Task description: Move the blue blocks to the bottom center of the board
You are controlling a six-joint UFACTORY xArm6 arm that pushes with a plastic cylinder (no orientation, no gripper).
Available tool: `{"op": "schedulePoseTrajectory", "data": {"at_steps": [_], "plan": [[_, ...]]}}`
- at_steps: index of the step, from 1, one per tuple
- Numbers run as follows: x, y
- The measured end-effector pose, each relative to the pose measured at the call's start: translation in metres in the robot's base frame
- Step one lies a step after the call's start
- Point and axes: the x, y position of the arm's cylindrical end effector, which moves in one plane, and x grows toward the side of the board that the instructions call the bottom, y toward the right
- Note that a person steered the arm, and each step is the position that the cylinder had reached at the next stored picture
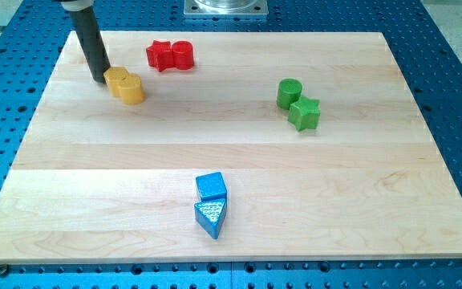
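Two yellow blocks (125,85) are seen touching each other just to the view's right of my tip (101,79), the nearer one all but against it; their shapes cannot be made out for sure. Farther to the right and slightly toward the view's top, a red star (160,54) and a red cylinder (182,54) are set side by side. Well off to the right, a green cylinder (289,93) and a green star (305,113) are paired. The yellow blocks are placed between my tip and the blue blocks.

The rod is held nearly upright near the board's (231,152) top left corner. No fingers are carried, so nothing is pinched.

The blue cube (211,186) and blue triangle (209,217) are found touching, far toward the view's bottom and right of my tip, at the bottom center.
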Motion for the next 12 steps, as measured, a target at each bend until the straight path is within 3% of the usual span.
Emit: {"op": "schedulePoseTrajectory", "data": {"at_steps": [2, 3, 4, 5, 6, 7, 8, 11, 12], "plan": [[0.069, 0.056], [0.092, 0.029], [0.087, 0.030], [0.157, 0.046], [0.195, 0.149], [0.201, 0.215], [0.223, 0.221], [0.209, 0.192], [0.225, 0.190]]}}
